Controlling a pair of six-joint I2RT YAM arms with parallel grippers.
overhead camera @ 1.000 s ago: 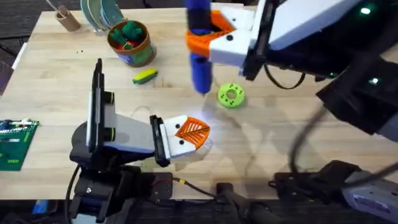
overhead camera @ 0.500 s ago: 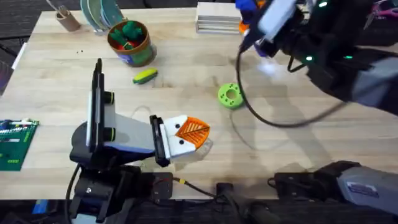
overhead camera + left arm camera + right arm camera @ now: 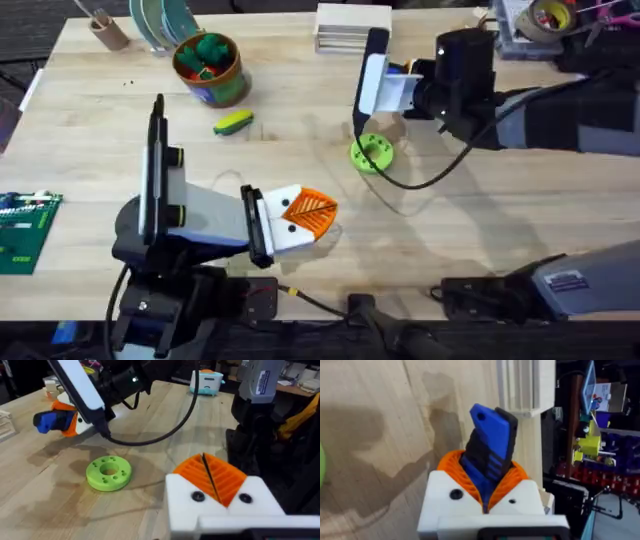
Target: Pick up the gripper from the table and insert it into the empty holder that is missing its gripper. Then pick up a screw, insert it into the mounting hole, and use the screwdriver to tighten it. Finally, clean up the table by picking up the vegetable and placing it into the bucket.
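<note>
My right gripper (image 3: pixel 385 78) hangs over the back middle of the table, just behind the green disc (image 3: pixel 371 153). It is shut on the blue screwdriver (image 3: pixel 489 452), whose handle sticks out between its orange pads; the left wrist view shows the screwdriver (image 3: pixel 52 420) too. My left gripper (image 3: pixel 303 214) rests low at the front, shut and empty. Both of its white holders (image 3: pixel 215 505) carry orange ribbed pads (image 3: pixel 225 476), pressed together. The vegetable (image 3: pixel 233 122) lies on the wood in front of the bucket (image 3: pixel 208 70), which holds green and red toys. The screw is out of view.
A brown cup (image 3: pixel 108 30) and plates stand at the back left. A white slatted block (image 3: pixel 352 27) sits behind the right gripper, with a tape roll (image 3: pixel 550 15) at the back right. A green circuit board (image 3: pixel 20 230) lies at the left edge. Black cables trail along the front.
The right arm has come down from close under the camera and now sits low behind the green disc, still holding the screwdriver. The left arm has not moved.
</note>
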